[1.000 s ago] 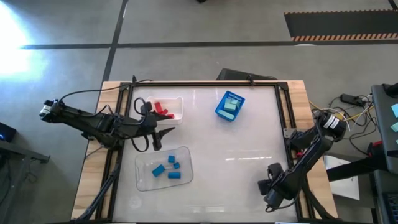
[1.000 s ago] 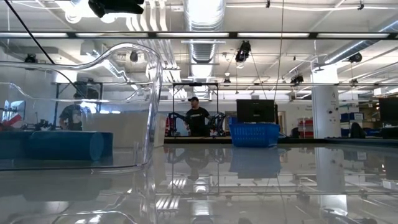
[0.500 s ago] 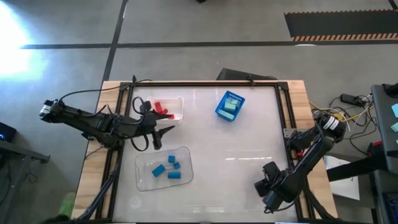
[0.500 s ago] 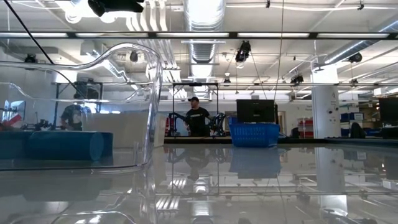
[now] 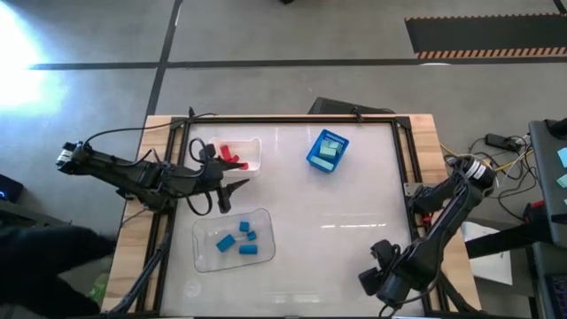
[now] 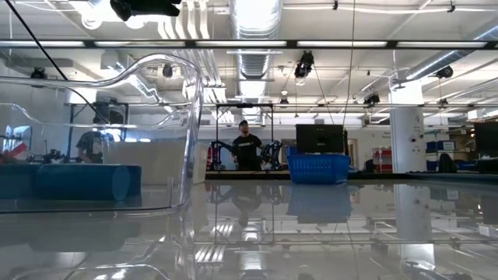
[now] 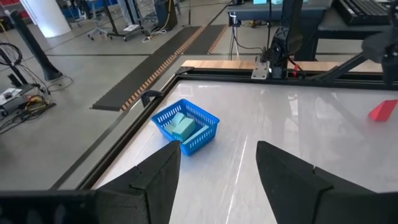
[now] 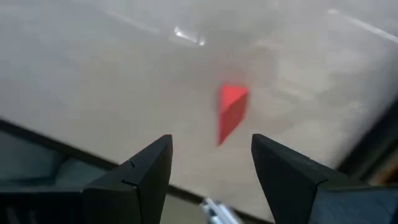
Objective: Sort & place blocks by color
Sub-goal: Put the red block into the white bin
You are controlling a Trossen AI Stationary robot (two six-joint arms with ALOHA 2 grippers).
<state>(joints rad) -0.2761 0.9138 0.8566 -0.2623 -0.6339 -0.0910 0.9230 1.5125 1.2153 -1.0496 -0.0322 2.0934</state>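
fingers of the right gripper (image 8: 208,177) stand wide apart, empty, over a small red wedge-shaped block (image 8: 232,111) lying on the white table (image 5: 337,204) near its front right corner. left gripper (image 7: 217,180) is also spread, empty, between the white tray and the clear tray.

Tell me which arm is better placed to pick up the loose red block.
Right. The right gripper is open with the red block directly ahead between its fingers; the left gripper sits by the trays.
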